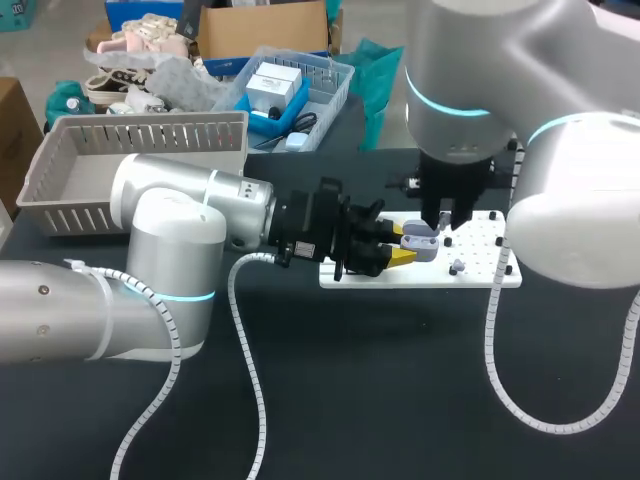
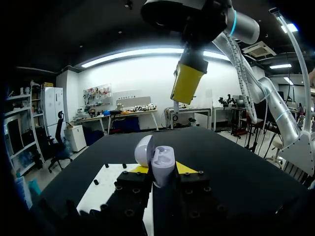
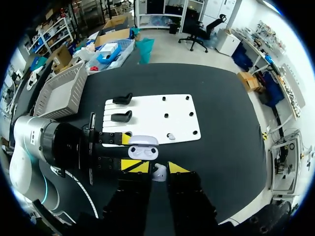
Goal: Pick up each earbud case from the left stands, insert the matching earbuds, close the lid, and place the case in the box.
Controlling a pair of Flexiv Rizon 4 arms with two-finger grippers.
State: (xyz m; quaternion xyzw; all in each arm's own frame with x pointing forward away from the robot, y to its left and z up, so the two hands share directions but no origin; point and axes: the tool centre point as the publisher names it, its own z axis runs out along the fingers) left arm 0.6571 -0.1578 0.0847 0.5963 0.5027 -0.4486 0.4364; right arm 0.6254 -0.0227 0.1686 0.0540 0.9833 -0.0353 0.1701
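My left gripper [image 1: 400,250] [image 2: 157,169] is shut on a white earbud case [image 1: 420,240] [image 2: 162,160] [image 3: 142,147] and holds it over the white board [image 1: 480,275] [image 3: 157,115], lid open. My right gripper [image 1: 440,215] [image 2: 187,83] [image 3: 157,168] hangs just above the case. It is shut on a small white earbud [image 3: 158,173]. A second earbud [image 3: 171,136] lies on the board. Two black stands [image 3: 122,98] on the board's left part are bare. The grey slatted box [image 1: 130,160] [image 3: 61,91] sits at the far left.
Small black pegs [image 1: 505,268] stick up from the board. A blue crate [image 1: 290,90] with small boxes stands behind it, next to the grey box. Dark tabletop [image 1: 400,380] lies bare in front of the board.
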